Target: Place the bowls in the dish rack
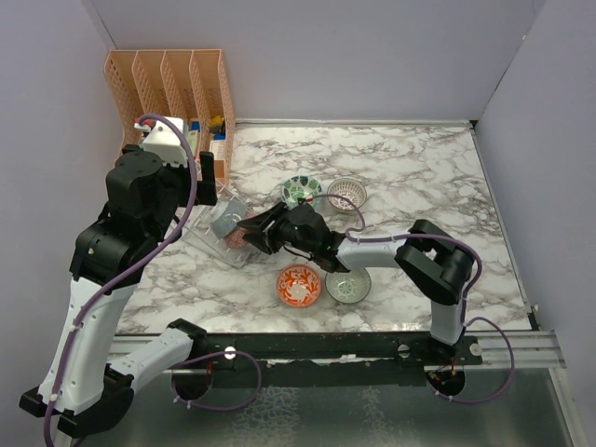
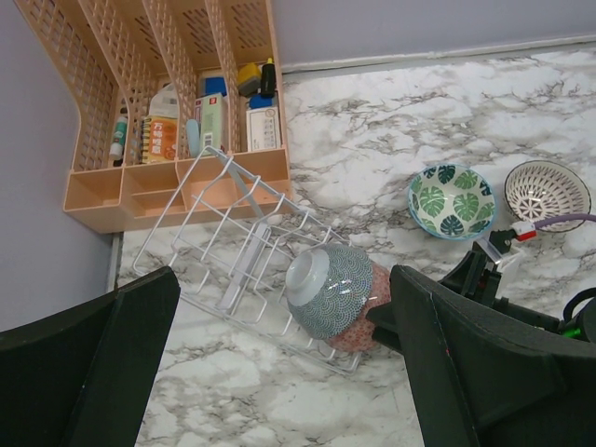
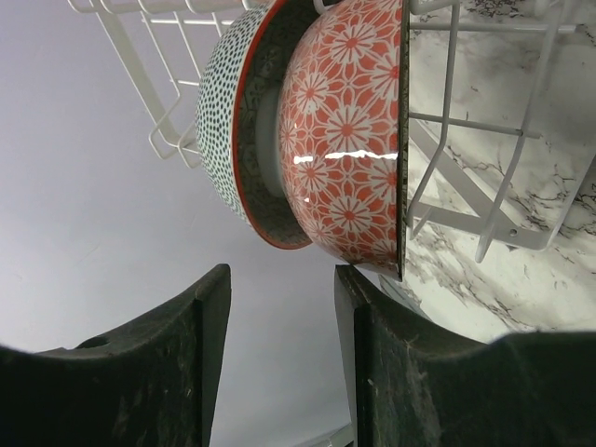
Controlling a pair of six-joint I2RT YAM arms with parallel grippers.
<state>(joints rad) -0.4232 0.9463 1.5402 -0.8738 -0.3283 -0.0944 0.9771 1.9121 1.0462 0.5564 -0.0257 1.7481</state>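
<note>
The clear wire dish rack (image 1: 223, 220) lies on the marble left of centre. Two bowls stand on edge in it: a grey-blue one (image 2: 328, 287) and a red floral one (image 3: 349, 130) nested behind it. My right gripper (image 1: 262, 231) is open and empty, its fingers (image 3: 410, 372) just below the red bowl's rim. My left gripper (image 2: 284, 372) is open and empty, hovering above the rack (image 2: 233, 247). Loose on the table are a green-white bowl (image 1: 301, 191), a white lattice bowl (image 1: 346, 193), an orange-red bowl (image 1: 299, 285) and a pale green bowl (image 1: 347, 285).
A tall orange slotted organizer (image 1: 172, 84) with small bottles and boxes stands at the back left, right behind the rack. Purple walls close in the left, back and right sides. The right arm's links stretch across the table's middle.
</note>
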